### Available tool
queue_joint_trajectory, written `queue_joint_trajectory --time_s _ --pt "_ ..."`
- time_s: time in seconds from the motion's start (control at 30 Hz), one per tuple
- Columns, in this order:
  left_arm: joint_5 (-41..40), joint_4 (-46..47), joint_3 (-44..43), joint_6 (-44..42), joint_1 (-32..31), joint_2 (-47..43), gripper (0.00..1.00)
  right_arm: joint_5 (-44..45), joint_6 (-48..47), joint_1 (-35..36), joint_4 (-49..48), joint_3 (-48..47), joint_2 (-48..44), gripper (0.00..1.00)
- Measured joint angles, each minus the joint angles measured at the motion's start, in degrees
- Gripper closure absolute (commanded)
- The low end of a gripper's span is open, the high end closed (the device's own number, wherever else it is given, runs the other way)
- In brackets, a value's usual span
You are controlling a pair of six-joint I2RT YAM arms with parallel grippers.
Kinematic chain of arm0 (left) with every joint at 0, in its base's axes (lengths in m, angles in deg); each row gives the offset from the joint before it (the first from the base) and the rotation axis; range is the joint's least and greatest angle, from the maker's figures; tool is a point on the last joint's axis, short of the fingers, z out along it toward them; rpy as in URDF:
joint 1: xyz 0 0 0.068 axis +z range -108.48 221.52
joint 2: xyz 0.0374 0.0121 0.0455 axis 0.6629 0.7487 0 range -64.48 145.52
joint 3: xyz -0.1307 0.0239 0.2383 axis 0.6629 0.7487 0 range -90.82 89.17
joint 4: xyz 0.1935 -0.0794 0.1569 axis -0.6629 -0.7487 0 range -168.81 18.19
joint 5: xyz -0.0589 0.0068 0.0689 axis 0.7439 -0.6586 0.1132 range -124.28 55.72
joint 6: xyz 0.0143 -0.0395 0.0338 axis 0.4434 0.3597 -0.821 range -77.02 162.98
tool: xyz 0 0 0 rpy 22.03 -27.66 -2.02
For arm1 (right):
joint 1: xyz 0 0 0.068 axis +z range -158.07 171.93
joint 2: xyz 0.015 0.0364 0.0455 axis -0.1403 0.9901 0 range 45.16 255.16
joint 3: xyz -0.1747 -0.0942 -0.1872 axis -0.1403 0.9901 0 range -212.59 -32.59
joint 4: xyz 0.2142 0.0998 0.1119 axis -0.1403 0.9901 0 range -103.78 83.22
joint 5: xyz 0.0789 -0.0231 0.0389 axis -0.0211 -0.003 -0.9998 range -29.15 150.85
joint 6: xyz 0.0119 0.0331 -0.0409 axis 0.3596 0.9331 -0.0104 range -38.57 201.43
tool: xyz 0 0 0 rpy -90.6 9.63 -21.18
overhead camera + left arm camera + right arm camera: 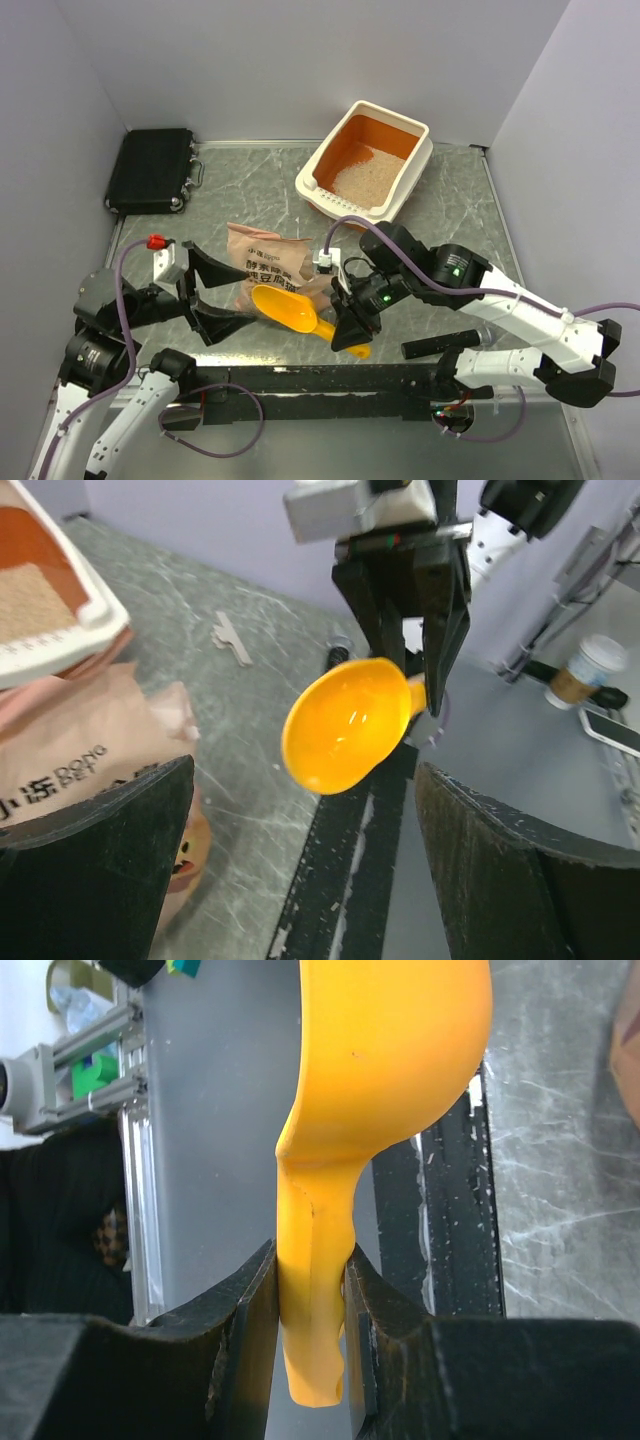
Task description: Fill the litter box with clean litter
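The litter box (417,170), cream outside and orange inside, stands at the back right with pale clean litter (362,172) in it. In the left wrist view its corner (85,620) and the litter (32,598) show at the upper left. My right gripper (350,322) is shut on the handle of a yellow-orange scoop (284,308), whose empty bowl hangs over the peach-pink bag (268,262). The right wrist view shows the handle (312,1290) pinched between both fingers. My left gripper (208,298) stands open beside the bag's left edge, holding nothing.
A black case (152,170) lies at the back left. A black rail (330,378) runs along the table's near edge under the scoop. Grey walls close in the left, back and right. Off the table, a paper cup (580,670) shows in the left wrist view.
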Motion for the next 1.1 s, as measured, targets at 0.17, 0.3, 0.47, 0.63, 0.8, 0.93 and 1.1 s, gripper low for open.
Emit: queue_joint_trajectory --time_s 0.17,0.3,0.47,0.63,0.8,0.93,1.1 --pt "4.1 -1.5 0.0 0.1 0.0 2.2 0.04 1.2 -0.9 2.8 3.0 -4.5 1.2 1.0" --pt "6.8 -1.5 0.0 0.4 0.0 3.7 0.06 2.9 -1.7 4.0 4.8 -6.8 3.1 1.0" --pt "8.3 -1.5 0.0 1.2 0.0 3.9 0.14 4.3 -2.5 4.0 6.1 -6.9 4.9 1.0" --pt "9.2 -1.7 -0.4 1.2 0.0 4.5 0.22 4.8 -2.8 4.3 6.3 -7.7 5.9 1.0" --pt "9.1 -1.8 -0.4 1.2 0.0 4.8 0.29 4.8 -2.9 4.9 6.3 -8.9 6.4 1.0" --pt "9.0 -1.8 -0.4 1.6 0.0 5.1 0.37 4.8 -2.9 5.6 6.2 -9.8 7.1 1.0" --pt "8.7 -1.7 -0.4 1.7 0.0 5.5 0.84 5.1 -2.9 6.5 6.4 -10.6 8.0 1.0"
